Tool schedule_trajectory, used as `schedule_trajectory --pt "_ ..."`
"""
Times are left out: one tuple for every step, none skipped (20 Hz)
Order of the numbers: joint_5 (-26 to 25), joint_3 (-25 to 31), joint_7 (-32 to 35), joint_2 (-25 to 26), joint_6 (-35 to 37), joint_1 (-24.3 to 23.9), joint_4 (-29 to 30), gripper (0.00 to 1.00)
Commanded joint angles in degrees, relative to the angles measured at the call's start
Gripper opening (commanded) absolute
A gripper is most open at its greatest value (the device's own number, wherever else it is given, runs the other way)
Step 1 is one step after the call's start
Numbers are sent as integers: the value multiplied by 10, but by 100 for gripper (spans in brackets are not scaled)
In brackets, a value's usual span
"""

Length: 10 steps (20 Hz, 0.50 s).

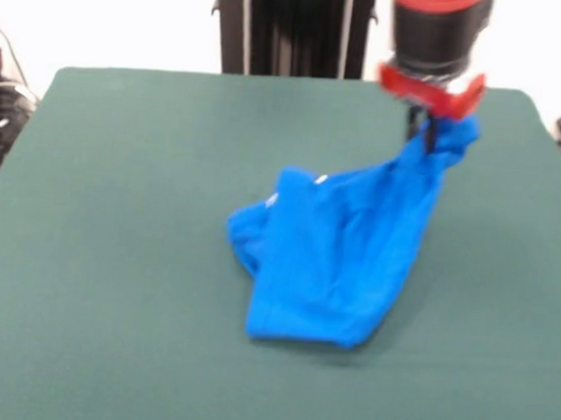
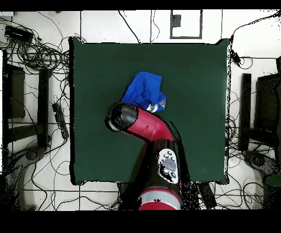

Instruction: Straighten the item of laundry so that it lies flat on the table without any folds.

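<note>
Overhead, the pincer (image 1: 426, 133) grips the T-shirt's (image 1: 339, 260) raised corner, cloth trailing onto the table (image 1: 120, 211).

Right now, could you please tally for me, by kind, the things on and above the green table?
Blue T-shirt: 1, bunched, one corner lifted
Pincer: 1, shut on that raised corner
Green table: 1
Total: 3

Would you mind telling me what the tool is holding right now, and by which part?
The tool grips the bright blue T-shirt by one bunched edge, lifted above the table.
</note>
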Motion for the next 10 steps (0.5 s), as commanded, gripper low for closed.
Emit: schedule_trajectory --pt "48 19 233 -50 142 54 38 0" --pt "49 19 237 -54 155 54 38 0" --pt "47 16 247 -57 163 63 34 0" --pt "45 14 255 -63 174 68 32 0" --pt "43 12 263 -68 185 74 29 0" --pt "41 10 273 -75 197 80 27 0" --pt "37 7 281 -82 212 84 24 0" --pt "32 4 290 -92 228 89 20 0" --pt "21 -3 297 -100 247 92 11 0" --pt "13 -6 303 -111 277 91 2 0"
